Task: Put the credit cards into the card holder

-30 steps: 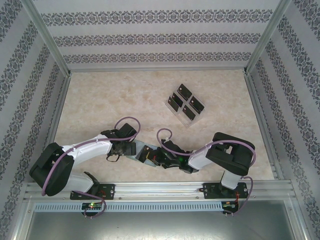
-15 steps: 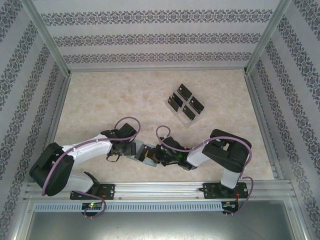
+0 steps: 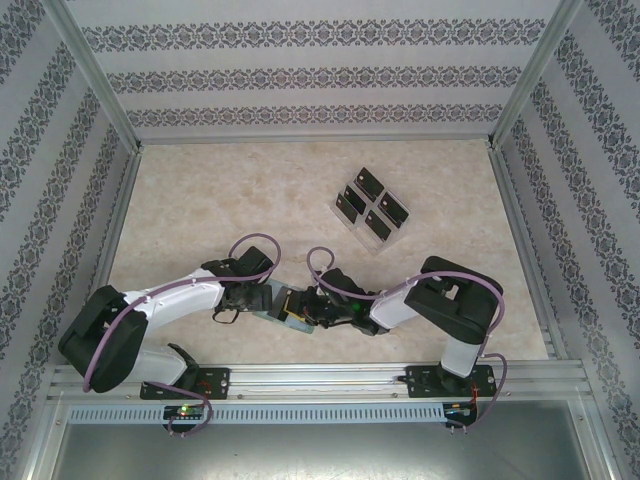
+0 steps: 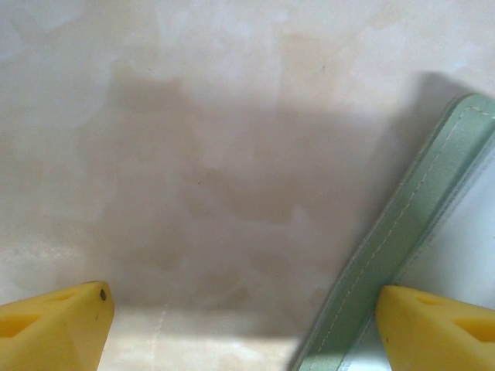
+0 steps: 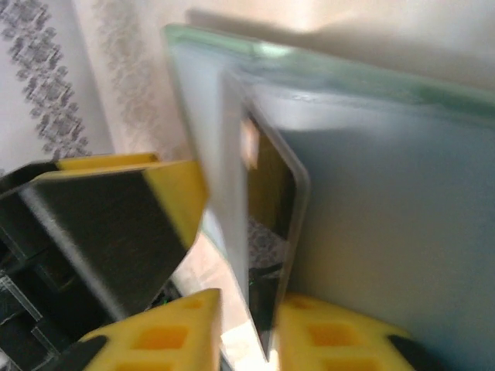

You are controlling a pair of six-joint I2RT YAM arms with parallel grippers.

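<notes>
Sitting apart, clear tray (image 3: 374,246), five credit cards (image 3: 368,184)

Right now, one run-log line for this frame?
left hand: open, beside holder | right hand: slightly open around card, card against holder | tray: five cards

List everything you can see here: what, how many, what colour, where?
Table: one, pale marbled, under everything.
Walls: patterned white and grey, around the table.
Tray: one, clear, far right of the table.
Cards in tray: five, black, lying flat.
Card holder: one, grey-green, near middle of the table.
Card: one, black, loose between the right fingers, against the holder.
Left hand: one, yellow fingertips, open, beside the holder's edge.
Right hand: one, yellow fingertips, slightly open around the card.
</notes>
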